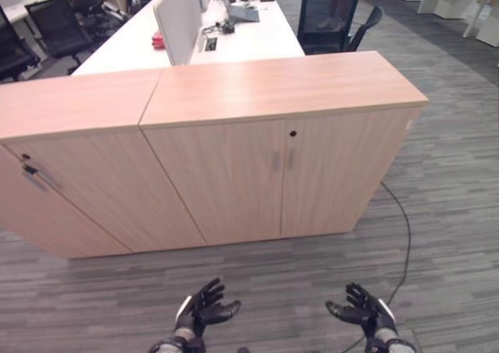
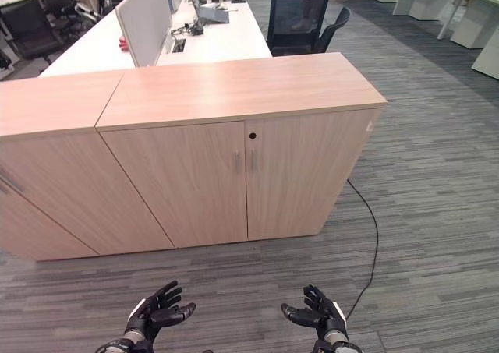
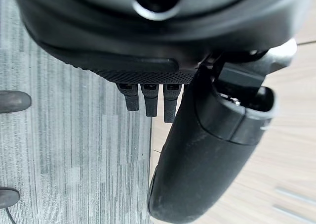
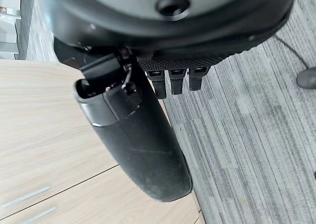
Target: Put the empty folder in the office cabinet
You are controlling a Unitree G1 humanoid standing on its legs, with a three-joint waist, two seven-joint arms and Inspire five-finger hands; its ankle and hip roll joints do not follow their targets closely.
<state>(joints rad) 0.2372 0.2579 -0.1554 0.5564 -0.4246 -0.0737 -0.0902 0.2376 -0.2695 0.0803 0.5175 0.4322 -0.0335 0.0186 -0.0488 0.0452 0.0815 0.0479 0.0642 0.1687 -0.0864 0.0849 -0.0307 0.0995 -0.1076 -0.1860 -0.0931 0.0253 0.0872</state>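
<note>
Office cabinet (image 1: pixel 281 174) doors closed, no legible writing; left hand (image 1: pixel 199 310) and right hand (image 1: pixel 362 310) spread, empty.

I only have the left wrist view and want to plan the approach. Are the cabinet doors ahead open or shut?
Observer: Both doors of the cabinet are shut, and their handles sit side by side at the middle seam.
Operator: Is the right hand carrying anything?
Observer: No. The right hand is open and holds nothing, well above the carpet in front of the cabinet.
</note>
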